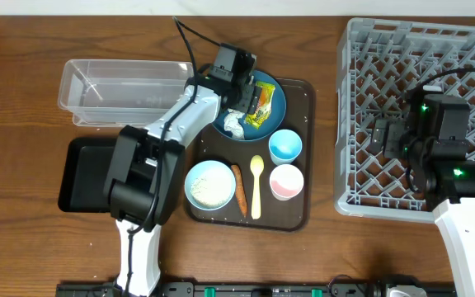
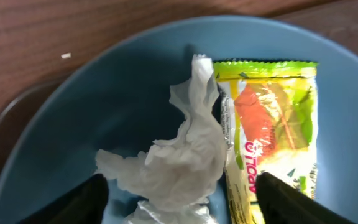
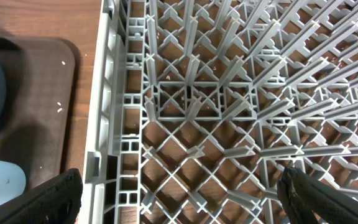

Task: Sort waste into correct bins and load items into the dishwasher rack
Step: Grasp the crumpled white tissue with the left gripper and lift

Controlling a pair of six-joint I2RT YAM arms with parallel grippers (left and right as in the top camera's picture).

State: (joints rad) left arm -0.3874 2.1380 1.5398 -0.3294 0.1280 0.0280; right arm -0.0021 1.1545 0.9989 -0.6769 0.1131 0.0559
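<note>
The dark-blue plate [image 1: 280,92] on the brown tray holds a crumpled white tissue [image 1: 234,124] and a yellow-green wrapper [image 1: 261,103]. My left gripper [image 1: 242,101] hovers open just above them; in the left wrist view its fingers straddle the tissue [image 2: 179,155], with the wrapper [image 2: 269,124] at the right finger, on the plate [image 2: 104,99]. A light-blue bowl with rice [image 1: 209,183], a carrot stick [image 1: 239,188], a pale yellow spoon [image 1: 256,186], a blue cup [image 1: 285,145] and a pink cup [image 1: 286,181] sit on the tray. My right gripper [image 1: 387,137] is open and empty over the grey rack [image 1: 361,49].
The clear tub [image 1: 126,87] stands at the back left, the black tray [image 1: 85,173] in front of it. The brown serving tray [image 1: 303,210] lies between them and the rack. The right wrist view shows the rack's lattice [image 3: 229,106] and the tray's edge [image 3: 36,93].
</note>
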